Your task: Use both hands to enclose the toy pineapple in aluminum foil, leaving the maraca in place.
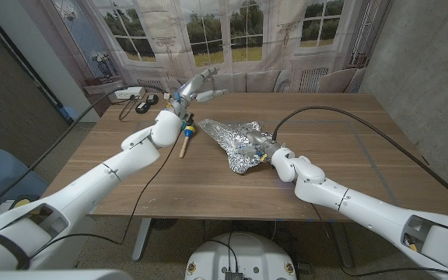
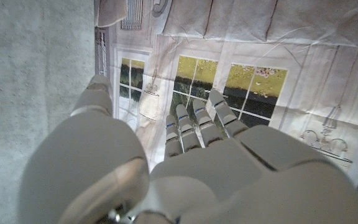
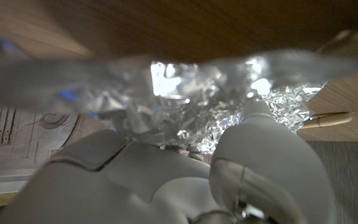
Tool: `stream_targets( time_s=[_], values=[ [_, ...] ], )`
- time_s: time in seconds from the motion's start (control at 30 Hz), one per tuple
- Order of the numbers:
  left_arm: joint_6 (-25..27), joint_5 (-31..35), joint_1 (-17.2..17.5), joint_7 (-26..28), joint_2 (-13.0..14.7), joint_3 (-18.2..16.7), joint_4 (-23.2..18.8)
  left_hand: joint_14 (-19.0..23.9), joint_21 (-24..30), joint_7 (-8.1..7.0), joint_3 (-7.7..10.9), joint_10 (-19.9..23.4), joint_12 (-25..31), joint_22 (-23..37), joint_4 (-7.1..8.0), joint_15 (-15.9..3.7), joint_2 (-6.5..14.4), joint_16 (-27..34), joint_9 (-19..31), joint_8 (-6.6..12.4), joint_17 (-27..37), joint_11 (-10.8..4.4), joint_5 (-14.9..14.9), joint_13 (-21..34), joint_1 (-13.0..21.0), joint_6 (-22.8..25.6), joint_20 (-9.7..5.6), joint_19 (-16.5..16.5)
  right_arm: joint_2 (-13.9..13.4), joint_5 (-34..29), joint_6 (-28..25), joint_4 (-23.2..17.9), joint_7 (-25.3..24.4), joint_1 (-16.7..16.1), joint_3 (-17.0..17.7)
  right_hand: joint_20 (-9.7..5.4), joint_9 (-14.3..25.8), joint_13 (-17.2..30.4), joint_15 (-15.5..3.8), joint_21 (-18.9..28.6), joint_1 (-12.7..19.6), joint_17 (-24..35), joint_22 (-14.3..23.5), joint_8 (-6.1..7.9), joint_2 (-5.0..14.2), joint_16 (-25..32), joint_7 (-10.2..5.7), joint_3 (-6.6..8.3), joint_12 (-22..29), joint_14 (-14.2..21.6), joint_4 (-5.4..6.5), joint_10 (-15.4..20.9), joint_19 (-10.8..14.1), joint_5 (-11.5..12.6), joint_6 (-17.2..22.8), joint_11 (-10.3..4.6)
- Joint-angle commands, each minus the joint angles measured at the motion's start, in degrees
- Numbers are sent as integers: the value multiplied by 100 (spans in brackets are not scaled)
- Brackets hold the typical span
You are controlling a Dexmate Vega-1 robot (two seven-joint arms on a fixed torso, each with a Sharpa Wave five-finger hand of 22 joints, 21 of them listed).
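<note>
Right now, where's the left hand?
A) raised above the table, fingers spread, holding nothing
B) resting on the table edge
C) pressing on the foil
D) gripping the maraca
A: in the head view the left hand is lifted off the table with fingers apart and nothing in it, clear of the foil bundle and the maraca.

We have bare bench [image 1: 364, 148] on the right side, crossed only by the right arm and a black cable [image 1: 341, 113]. Mid-bench is blocked by the foil bundle [image 1: 236, 140] with the maraca [image 1: 186, 138] just beside it. Power strip [image 1: 127, 94] sits at the far left corner.
</note>
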Motion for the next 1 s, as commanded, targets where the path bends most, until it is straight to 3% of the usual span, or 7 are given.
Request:
stream_targets(
  time_s=[0.03, 0.17, 0.27, 0.4, 0.7, 0.8, 1.0],
  values=[
    [1192, 751, -254, -1851, 367, 231, -920, 182, -64, -27, 3, 186, 92, 44, 91, -127, 164, 123, 64, 93, 34, 102, 104, 18, 106, 192, 321, -5, 22, -47, 72, 9, -52, 1, 20, 256, 17, 17, -64, -37, 13, 24, 9, 48, 26, 49, -6, 20, -17, 77, 8, -10, 246, 39, 39, 28],
    [2030, 951, -284, -2477, 500, 324, -1415, 254, -49, -93, 19, 147, 107, 80, 116, 55, 290, 220, 149, 33, 120, 300, 169, 74, 209, -35, 393, 146, 11, -30, 108, 11, -46, -7, 31, 256, 16, 15, -57, -50, 5, 28, 8, 45, 37, 53, -6, 11, -15, 79, 19, 12, 234, 38, 54, 18],
    [2554, 1063, -389, -2940, 547, 443, -1640, 179, -69, 313, -86, 35, 103, 111, 156, 171, 232, 251, 236, -58, 205, 470, 228, 152, 197, -405, 461, 173, 0, -12, 157, 20, -46, -8, 40, 255, 15, 13, -69, -56, 2, 29, 8, 43, 39, 51, -6, 4, -21, 73, 23, 7, 229, 37, 63, 3],
    [2866, 1167, -410, -3067, 554, 532, -1742, 231, 1, 443, -133, 40, 133, 130, 174, 194, 241, 309, 291, 15, 254, 544, 276, 203, 232, -315, 465, 406, -14, 4, 219, 22, -60, -13, 56, 254, 14, 12, -70, -61, -3, 31, 8, 43, 39, 54, -6, -3, -19, 77, 28, 22, 228, 37, 75, 1],
    [3296, 1406, -603, -3422, 508, 870, -1723, 851, 174, -60, -55, 819, 549, 167, 48, -80, 581, 659, 492, 552, 405, 147, 179, 394, 826, 752, 298, 892, -84, 5, 242, -47, -50, -64, 103, 252, 12, 10, -74, -70, -17, 34, 8, 40, 39, 56, -6, -25, -26, 78, 41, 32, 233, 37, 104, -17],
    [3385, 1545, -656, -3449, 463, 997, -1693, 1102, 267, -66, 1, 1074, 746, 180, -14, -171, 837, 863, 578, 765, 567, 56, 19, 498, 1167, 1130, 301, 1076, -107, 27, 267, -64, -38, -80, 126, 251, 12, 9, -74, -73, -21, 36, 8, 39, 42, 60, -6, -32, -23, 88, 45, 49, 237, 38, 115, -18],
    [3318, 1489, -604, -3292, 341, 1025, -1545, 1737, 530, 47, -29, 1775, 1164, 204, -43, -434, 998, 1233, 711, 1227, 780, -179, -279, 657, 1506, 2055, 134, 1550, -133, 86, 336, -62, -42, -114, 172, 250, 11, 7, -78, -77, -30, 37, 8, 39, 34, 58, -6, -50, -24, 85, 51, 65, 246, 39, 142, -20]
  ],
)
